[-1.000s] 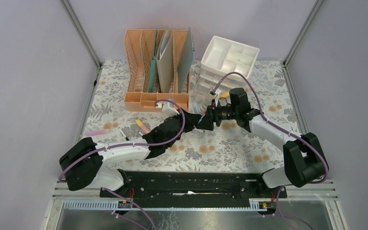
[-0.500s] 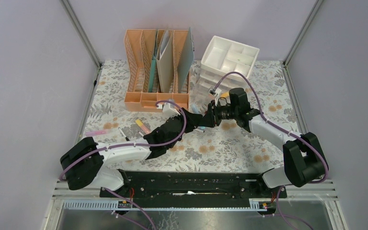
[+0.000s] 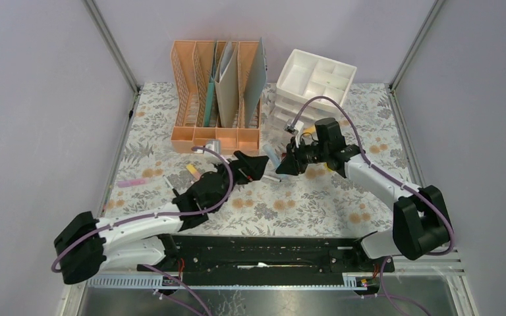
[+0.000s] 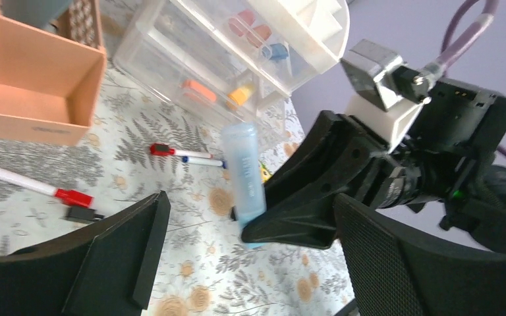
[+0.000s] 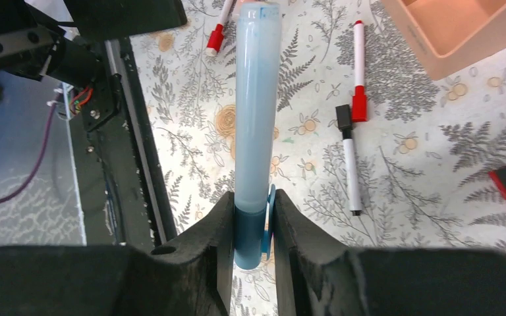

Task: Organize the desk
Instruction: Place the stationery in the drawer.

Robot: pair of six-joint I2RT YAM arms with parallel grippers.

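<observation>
1. The right gripper (image 5: 250, 220) is clamped on the darker end of a pale blue tube (image 5: 257, 99), which sticks out straight ahead of its fingers.
2. The left gripper (image 3: 253, 166) has its jaws spread wide and holds nothing; the tube hangs just ahead of it.
3. The desk (image 5: 428, 217) lies below both grippers, with a red-capped marker (image 5: 359, 66) resting on it beside the tube.

Bright, even light, soft shadows, slight blur in wrist-view foregrounds.
</observation>
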